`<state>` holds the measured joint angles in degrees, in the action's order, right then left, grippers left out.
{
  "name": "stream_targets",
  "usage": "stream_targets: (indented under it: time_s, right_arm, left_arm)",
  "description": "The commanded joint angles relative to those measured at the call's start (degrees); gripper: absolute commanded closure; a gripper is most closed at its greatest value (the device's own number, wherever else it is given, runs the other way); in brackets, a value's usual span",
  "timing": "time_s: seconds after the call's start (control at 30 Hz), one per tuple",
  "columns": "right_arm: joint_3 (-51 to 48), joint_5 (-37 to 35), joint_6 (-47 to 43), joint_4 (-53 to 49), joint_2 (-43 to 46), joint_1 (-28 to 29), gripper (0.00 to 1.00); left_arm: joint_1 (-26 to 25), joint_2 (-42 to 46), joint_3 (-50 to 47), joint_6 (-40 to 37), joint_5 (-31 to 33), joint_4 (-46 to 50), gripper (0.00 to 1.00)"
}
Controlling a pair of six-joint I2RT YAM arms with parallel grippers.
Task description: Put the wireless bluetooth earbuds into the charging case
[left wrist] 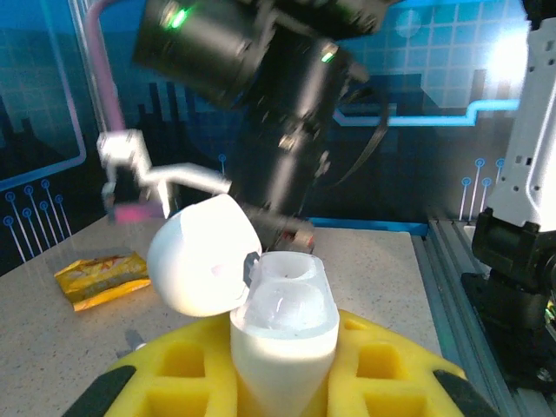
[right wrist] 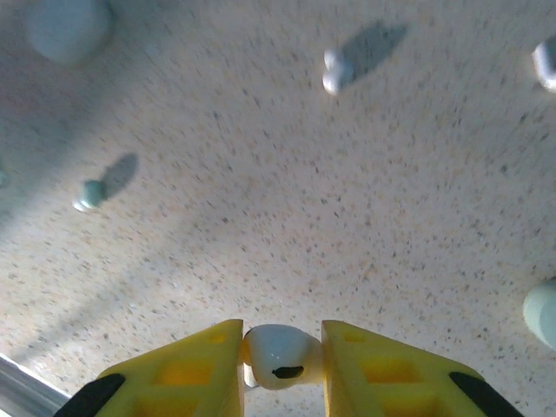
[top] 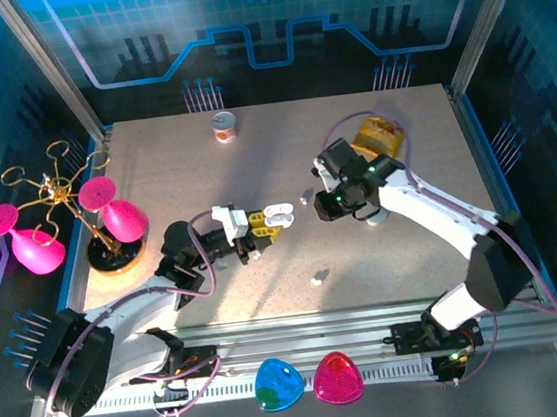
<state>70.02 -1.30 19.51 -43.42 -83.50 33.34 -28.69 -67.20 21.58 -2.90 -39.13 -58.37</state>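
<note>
My left gripper (left wrist: pixel 282 387) clamps the open case (left wrist: pixel 282 304) at frame bottom, my right gripper (right wrist: pixel 280 340) pinches one earbud (right wrist: pixel 278 354), not yet seated; other earbuds (right wrist: pixel 337 71) lie loose at upper centre.

Mid-worktop (top: pixel 253 161): charging case (top: pixel 279 210) on the left, held earbud (right wrist: pixel 278 352) on the right.
The left tool (top: pixel 270 223) grips the charging case over the centre. The right tool (right wrist: pixel 280 358) sits just right of it, with the earbud between its fingers. A loose earbud (top: pixel 318 278) lies nearer the arms (a second loose earbud (top: pixel 304 197) lies between the tools). The stand (top: pixel 114 252) is at the left edge, the can (top: pixel 225 127) far back, and the packet (top: pixel 378 137) far right.
</note>
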Motion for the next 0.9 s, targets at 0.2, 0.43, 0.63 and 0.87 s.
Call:
stream_targets:
  time_s: [0.2, 0.43, 0.63, 0.87]
  right_arm:
    - [-0.1, -2.0, 1.0, 6.8, 9.4, 4.0, 0.77]
    - [2.9, -2.7, 1.7, 9.1, 11.3, 8.1, 0.77]
    - [5.8, -3.0, 0.8, 12.0, 8.8, 11.7, 0.77]
    - [9.4, -2.6, 0.4, 14.4, 3.9, 14.1, 0.76]
  left_arm:
    - [-0.3, -4.4, 1.5, 0.7, 3.8, -4.8, 1.00]
    - [-0.3, -7.7, 2.5, 1.0, 8.1, -5.6, 1.00]
    - [-0.4, -9.7, 3.5, 2.9, 9.7, -6.5, 1.00]
    - [-0.4, -8.7, 3.6, 3.6, 9.9, -4.7, 1.00]
